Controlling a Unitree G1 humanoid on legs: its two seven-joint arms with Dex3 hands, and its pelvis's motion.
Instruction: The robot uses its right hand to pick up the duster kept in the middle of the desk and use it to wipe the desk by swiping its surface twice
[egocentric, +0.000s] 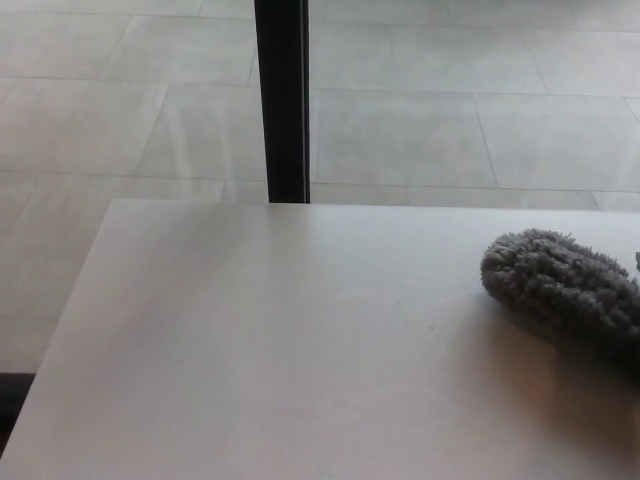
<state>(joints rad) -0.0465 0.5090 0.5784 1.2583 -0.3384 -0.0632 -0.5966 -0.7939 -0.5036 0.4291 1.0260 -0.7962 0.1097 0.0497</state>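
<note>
A fluffy grey duster (560, 285) lies on the pale desk (280, 340) at the right side of the head view. Its rounded tip points left, and its far end runs out of the picture at the right edge. Neither of my hands shows in this view, so whatever holds the duster's hidden end is out of sight.
The desk's far edge (350, 204) runs across the middle of the picture, and its left edge slants down to the lower left. Beyond it is a grey tiled floor (440, 120). A black upright post (284, 100) stands behind the far edge.
</note>
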